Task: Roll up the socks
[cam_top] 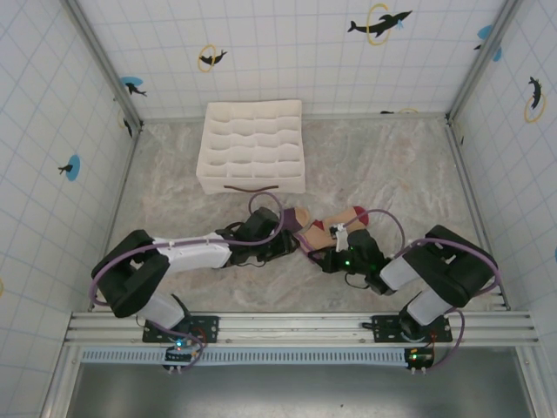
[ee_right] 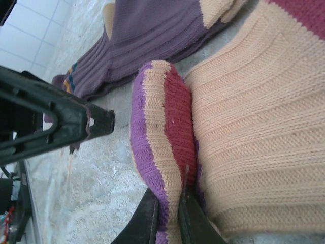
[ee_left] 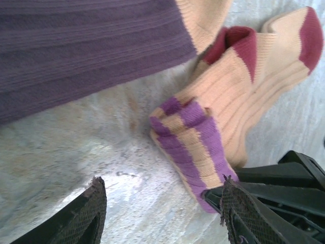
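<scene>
Right end effector point(ee_right: 169, 206) pinches the cuff point(ee_right: 160, 127) of the beige sock point(ee_right: 254, 132), left end effector point(ee_left: 162, 201) spread alongside; a thin pinch could slip, letting the fold spring open.

The purple ribbed fabric sock point(ee_left: 76, 51) has a tan toe and thin orange stripes at its cuff. The beige ribbed fabric sock point(ee_left: 254, 86) has a dark red toe and heel, and its cuff is banded purple, beige and red. The bench point(cam_top: 392, 165) is marbled grey-beige; the gridded fabric organiser point(cam_top: 252, 144) is white.
</scene>
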Robot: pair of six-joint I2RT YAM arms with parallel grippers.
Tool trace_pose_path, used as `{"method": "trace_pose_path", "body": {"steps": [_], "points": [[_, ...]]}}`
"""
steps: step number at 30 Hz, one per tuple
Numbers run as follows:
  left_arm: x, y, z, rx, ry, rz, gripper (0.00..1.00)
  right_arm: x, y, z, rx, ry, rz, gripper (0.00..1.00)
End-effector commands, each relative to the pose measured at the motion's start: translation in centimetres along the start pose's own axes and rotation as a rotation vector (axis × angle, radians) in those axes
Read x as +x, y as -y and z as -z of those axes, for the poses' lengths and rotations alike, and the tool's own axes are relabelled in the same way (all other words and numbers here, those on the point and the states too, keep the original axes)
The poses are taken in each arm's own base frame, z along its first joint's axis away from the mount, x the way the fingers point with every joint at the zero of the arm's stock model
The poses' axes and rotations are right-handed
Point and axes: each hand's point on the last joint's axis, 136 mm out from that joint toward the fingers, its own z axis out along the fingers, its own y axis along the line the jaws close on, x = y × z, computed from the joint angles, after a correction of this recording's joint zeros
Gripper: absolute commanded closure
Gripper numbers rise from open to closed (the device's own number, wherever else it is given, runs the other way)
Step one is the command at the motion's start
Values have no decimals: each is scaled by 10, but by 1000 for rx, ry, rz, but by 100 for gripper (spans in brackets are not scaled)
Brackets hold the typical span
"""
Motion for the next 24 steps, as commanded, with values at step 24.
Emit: {"method": "trace_pose_path", "body": {"steps": [24], "points": [[-8,6,-41,38,36,53,50,66,69,15,215,-238,-528,100]]}}
